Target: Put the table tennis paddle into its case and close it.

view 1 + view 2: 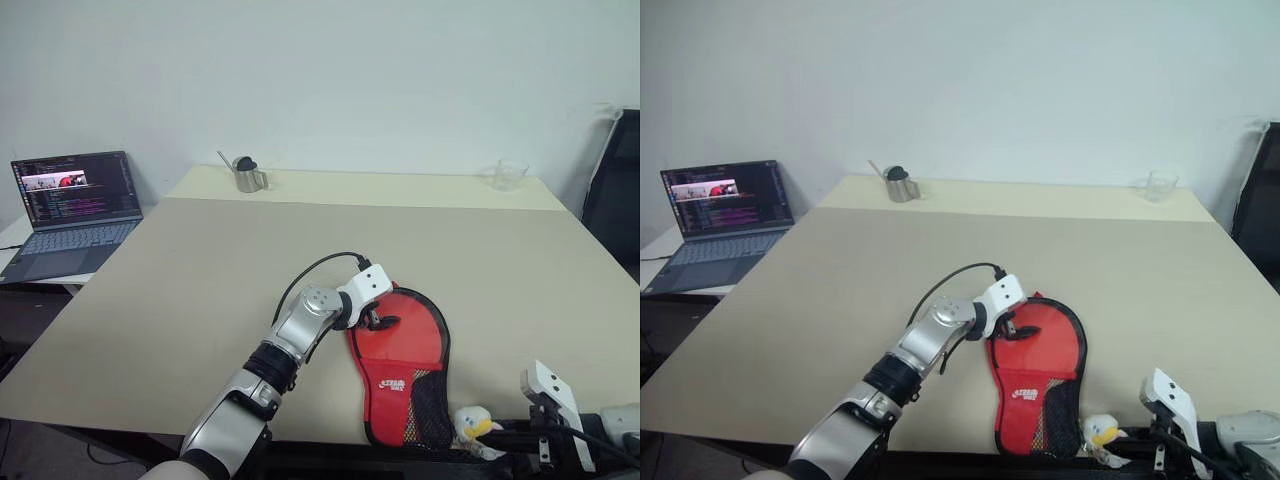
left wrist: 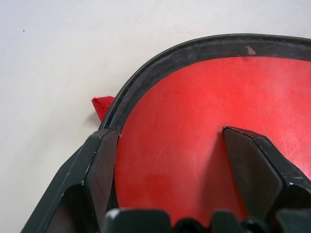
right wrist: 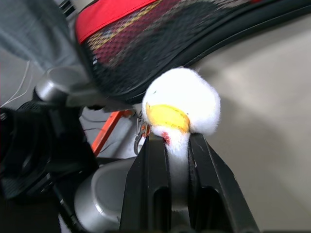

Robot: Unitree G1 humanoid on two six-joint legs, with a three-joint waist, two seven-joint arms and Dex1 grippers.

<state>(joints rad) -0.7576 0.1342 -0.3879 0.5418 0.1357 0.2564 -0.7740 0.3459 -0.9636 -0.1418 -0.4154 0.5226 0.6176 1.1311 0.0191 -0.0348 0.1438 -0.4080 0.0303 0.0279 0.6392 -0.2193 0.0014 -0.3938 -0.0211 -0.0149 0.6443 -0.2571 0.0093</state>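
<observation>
Beige tabletop (image 1: 200,290) against a plain pale wall; on it, near the front edge, lies the paddle-shaped soft black fabric case with red panel, white logo and black mesh (image 1: 405,375); left gripper (image 1: 378,318) rests on the round end of that case, black fingers (image 2: 252,170) spread wide, one on the red surface, the other at the black rim; grips nothing; whether the flat red table tennis paddle sits inside, cannot tell from these views; small red fabric tab (image 2: 101,106) pokes out beside the rim. Right gripper (image 3: 177,160), at the front right corner by the table edge, pinches the small white fluffy charm with yellow beak (image 3: 182,104), fingers nearly together around its lower part; charm hangs at the narrow mesh end of the case. Farther out: open grey laptop with lit screen (image 1: 70,210) on a side surface at left; small steel cup with a utensil (image 1: 247,175) and clear glass tumbler (image 1: 508,174) at the far edge, well apart.
</observation>
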